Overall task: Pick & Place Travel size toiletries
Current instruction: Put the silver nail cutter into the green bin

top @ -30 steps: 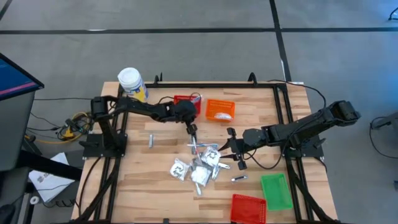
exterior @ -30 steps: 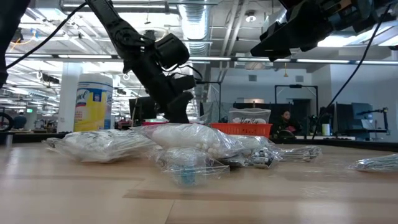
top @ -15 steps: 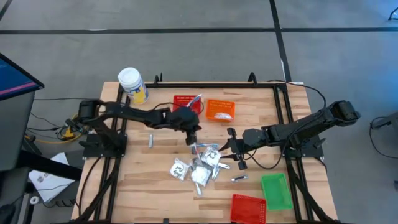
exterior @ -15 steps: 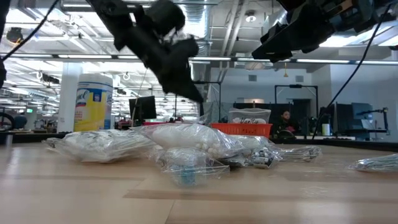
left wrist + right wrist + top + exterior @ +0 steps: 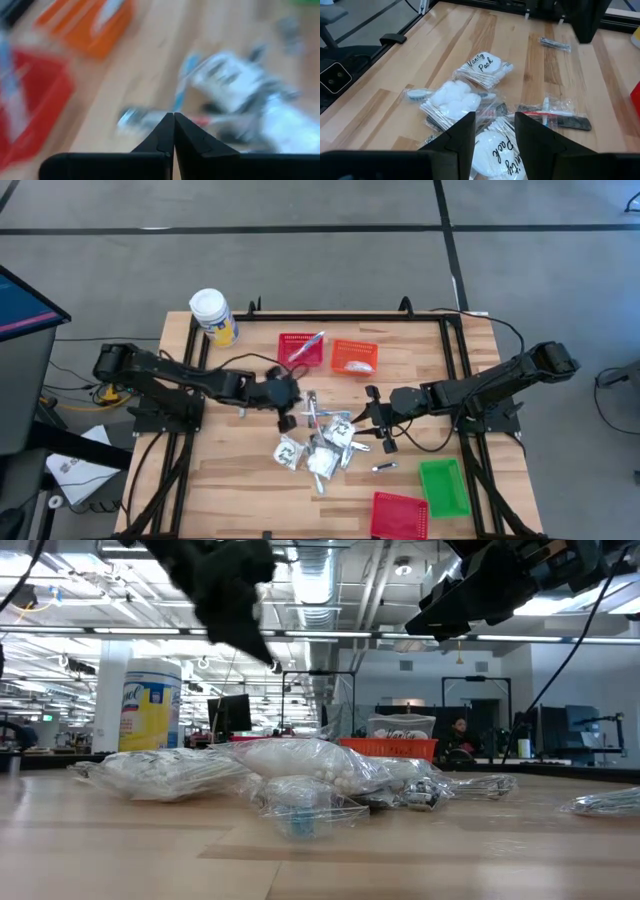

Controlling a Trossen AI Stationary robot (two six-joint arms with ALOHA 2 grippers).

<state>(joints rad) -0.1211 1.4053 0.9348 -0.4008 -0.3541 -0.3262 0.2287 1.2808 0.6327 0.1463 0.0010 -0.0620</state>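
Note:
The travel size toiletries (image 5: 322, 446) lie heaped at mid-table: clear-wrapped white packets (image 5: 487, 65) and slim tubes. One stick (image 5: 242, 408) lies apart to the left and another (image 5: 385, 467) to the right. A further one leans in the far red basket (image 5: 298, 350). My left gripper (image 5: 287, 421) hangs shut and empty above the table, left of the heap (image 5: 240, 95); it shows high up in the low view (image 5: 272, 662). My right gripper (image 5: 374, 416) is open over the heap's right side (image 5: 492, 125), touching nothing.
An orange basket (image 5: 354, 357) stands beside the far red one. A green basket (image 5: 443, 485) and a second red basket (image 5: 400, 515) stand at the near right. A white-lidded yellow jar (image 5: 212, 315) is at the far left corner. Bare wood lies at the near left.
My left gripper has drawn back from beside the far red basket toward the table's left and near edges, and has risen. It has stayed shut. The heap has not moved.

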